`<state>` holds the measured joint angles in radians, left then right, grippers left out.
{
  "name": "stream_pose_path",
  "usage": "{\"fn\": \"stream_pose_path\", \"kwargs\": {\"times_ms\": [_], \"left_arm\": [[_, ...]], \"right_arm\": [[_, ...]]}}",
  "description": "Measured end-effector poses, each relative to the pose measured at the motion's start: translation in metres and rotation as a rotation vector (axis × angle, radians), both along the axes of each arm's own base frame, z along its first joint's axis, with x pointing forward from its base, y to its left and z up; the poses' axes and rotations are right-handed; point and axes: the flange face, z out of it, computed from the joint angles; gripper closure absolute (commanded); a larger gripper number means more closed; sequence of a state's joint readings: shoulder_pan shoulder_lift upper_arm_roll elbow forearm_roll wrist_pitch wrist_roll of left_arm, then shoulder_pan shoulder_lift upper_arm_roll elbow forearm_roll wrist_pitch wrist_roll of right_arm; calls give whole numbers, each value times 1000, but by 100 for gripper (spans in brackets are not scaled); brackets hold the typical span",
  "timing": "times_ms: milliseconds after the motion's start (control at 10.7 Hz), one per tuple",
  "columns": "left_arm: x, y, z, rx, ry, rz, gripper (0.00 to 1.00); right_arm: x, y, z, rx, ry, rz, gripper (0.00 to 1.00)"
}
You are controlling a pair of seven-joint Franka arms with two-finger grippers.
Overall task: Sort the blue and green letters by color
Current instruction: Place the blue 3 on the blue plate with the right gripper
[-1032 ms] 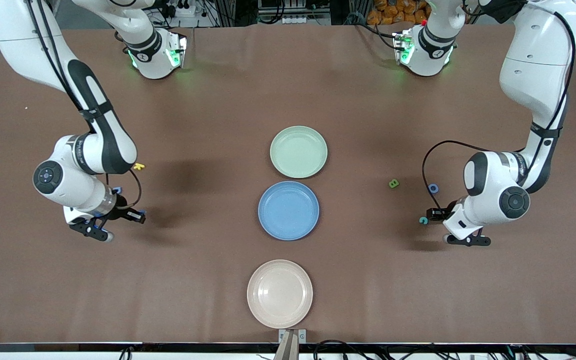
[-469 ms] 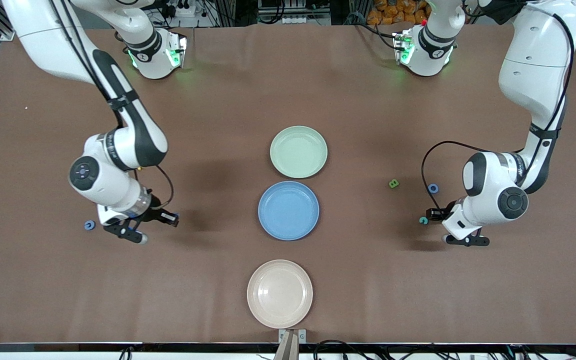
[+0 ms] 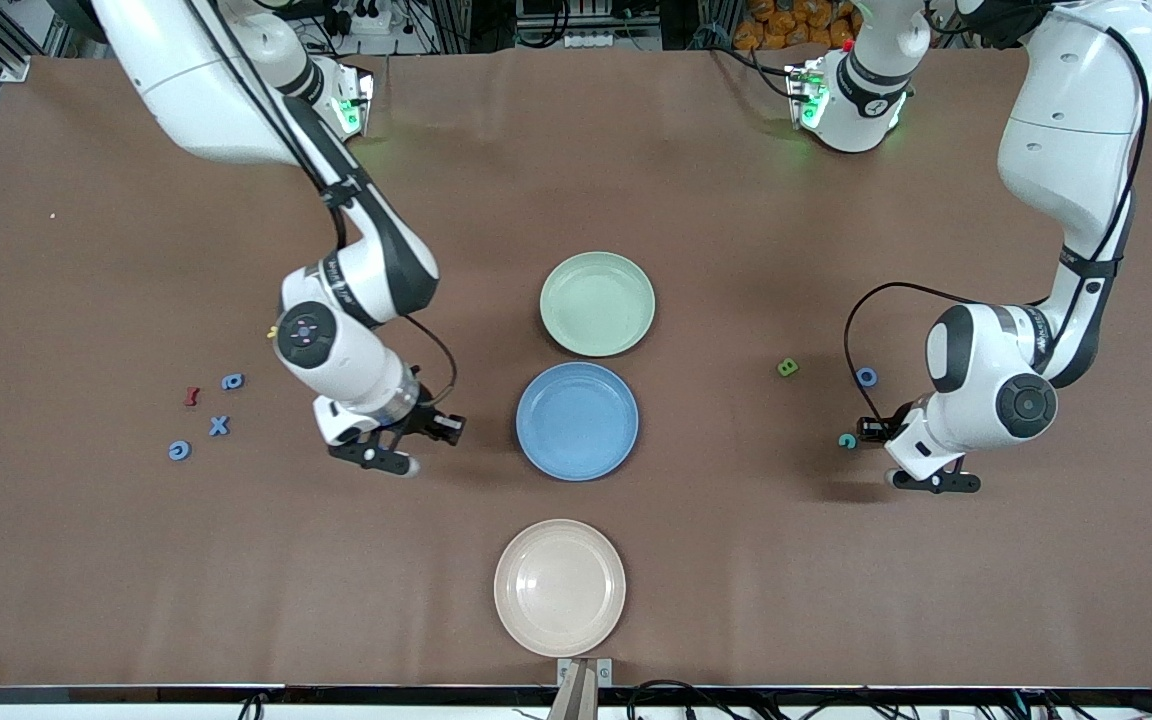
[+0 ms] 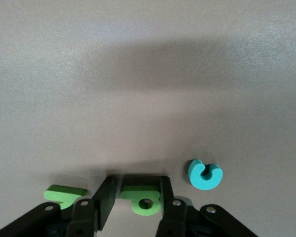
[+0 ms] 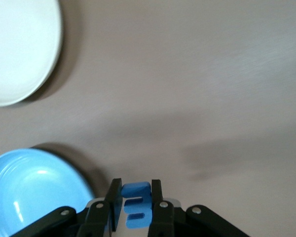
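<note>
Blue and green foam letters lie scattered toward both ends of my brown bench (image 3: 696,180), and none is in a plate: the pale green round plate (image 3: 597,303), the blue round plate (image 3: 577,421) nearer the front camera, and the beige round plate (image 3: 559,587) nearest it all hold nothing.

My right end effector (image 5: 133,197) hangs over the bench just beside the blue plate's rim, on the side toward my right arm's end. Its fingers are closed on a small flat periwinkle blue foam letter (image 5: 136,205), which sits upright between them, its long axis running along the fingers.

My left end effector (image 4: 134,197) is low at the bench near my left arm's end, fingers partly apart on either side of a leaf green foam letter with a round hole (image 4: 142,199); I cannot tell whether they press it. That letter lies flat, its bar end crosswise between the fingers. A second green flat letter (image 4: 65,194) lies just outside one finger, and a teal C-shaped foam letter (image 4: 205,174) just outside the other, its gap facing away from my wrist.

Farther from the front camera there lie a green blocky letter (image 3: 787,367) and a blue ring letter (image 3: 866,377). Toward my right arm's end lie three more blue letters (image 3: 219,425).
</note>
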<state>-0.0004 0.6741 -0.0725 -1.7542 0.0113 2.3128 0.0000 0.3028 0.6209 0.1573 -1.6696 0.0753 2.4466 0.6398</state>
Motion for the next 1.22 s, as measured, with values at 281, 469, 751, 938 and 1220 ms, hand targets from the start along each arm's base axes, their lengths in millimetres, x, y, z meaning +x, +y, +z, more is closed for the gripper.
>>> {"fn": "stream_pose_path", "kwargs": {"times_ms": [281, 469, 751, 938, 1220], "left_arm": [[1, -3, 1, 1, -4, -7, 100], [0, -4, 1, 5, -4, -12, 100], [2, -5, 5, 5, -8, -15, 100], [4, -10, 28, 7, 15, -25, 100], [-1, -35, 84, 14, 33, -66, 100]], "right_arm": [[-21, 59, -5, 12, -8, 65, 94], [-40, 92, -9, 14, -7, 111, 81], [-63, 137, -10, 27, -6, 131, 27], [-68, 146, -10, 28, -4, 123, 0], [-59, 135, -10, -12, -34, 139, 0]]}}
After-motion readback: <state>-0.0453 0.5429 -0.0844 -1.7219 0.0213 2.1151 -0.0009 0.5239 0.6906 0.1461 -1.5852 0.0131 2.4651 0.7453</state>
